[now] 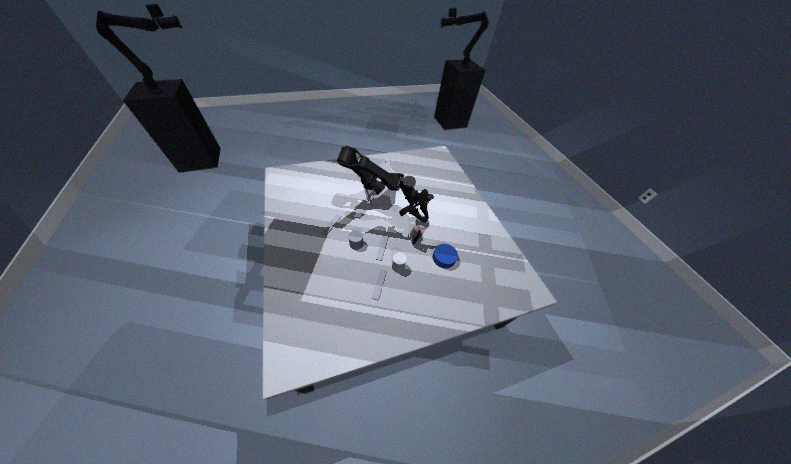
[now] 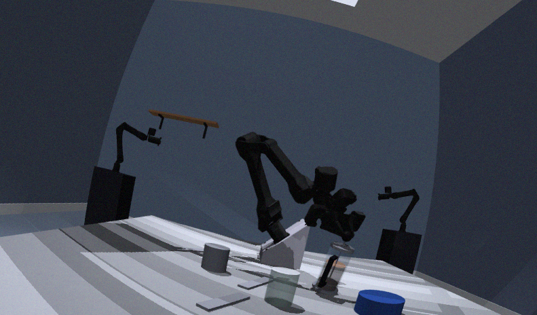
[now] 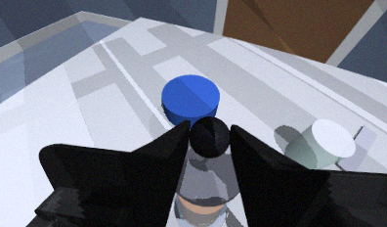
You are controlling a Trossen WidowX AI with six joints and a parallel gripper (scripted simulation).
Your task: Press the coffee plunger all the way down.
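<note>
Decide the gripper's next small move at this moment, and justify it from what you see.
Probably a little more straight-down push. The gripper is shut on the black plunger knob, which sits just above the lid of the coffee press, so the stroke looks nearly finished. Only after it bottoms out should the fingers open.

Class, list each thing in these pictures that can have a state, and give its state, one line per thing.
Gripper: shut on the knob.
Knob: clamped between the fingers, low over the lid.
Plunger: nearly or fully down; disc well down in the glass.
Press: tilted on the table.
Clear cup: upright, looks empty.
Grey cylinder: upright.
Blue cylinder: flat on the table.
</note>
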